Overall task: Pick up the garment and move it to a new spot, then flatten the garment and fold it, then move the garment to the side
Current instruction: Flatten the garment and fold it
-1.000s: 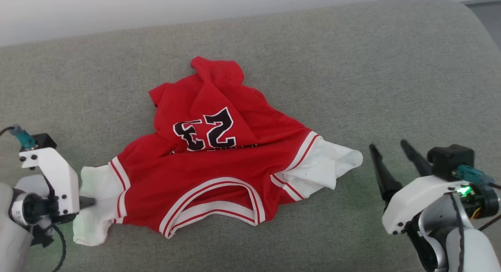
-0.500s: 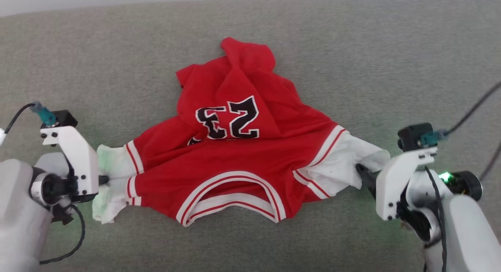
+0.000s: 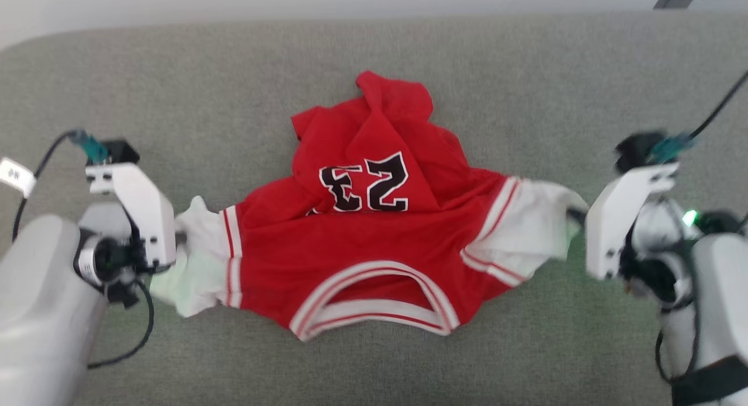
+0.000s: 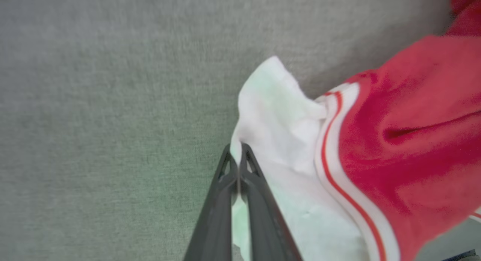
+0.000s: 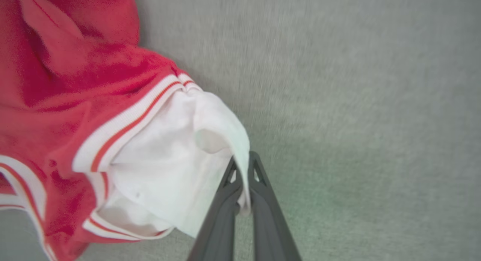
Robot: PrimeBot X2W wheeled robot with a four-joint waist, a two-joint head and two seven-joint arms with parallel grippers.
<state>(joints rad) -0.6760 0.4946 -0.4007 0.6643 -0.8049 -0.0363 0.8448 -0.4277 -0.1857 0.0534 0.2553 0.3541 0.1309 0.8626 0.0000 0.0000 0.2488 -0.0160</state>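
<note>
grey fabric surf. (image 3: 526, 73) under garment (image 3: 374, 248)

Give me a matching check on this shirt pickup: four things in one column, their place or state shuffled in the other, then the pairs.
1 left gripper
2 right gripper
3 number 23
4 striped neckline

A black, upside down in the head view
B shut on the white sleeve on the robot's right
C garment edge lowest in the head view
D shut on the white sleeve on the robot's left

Pairs: 1-D, 2-B, 3-A, 4-C
</note>
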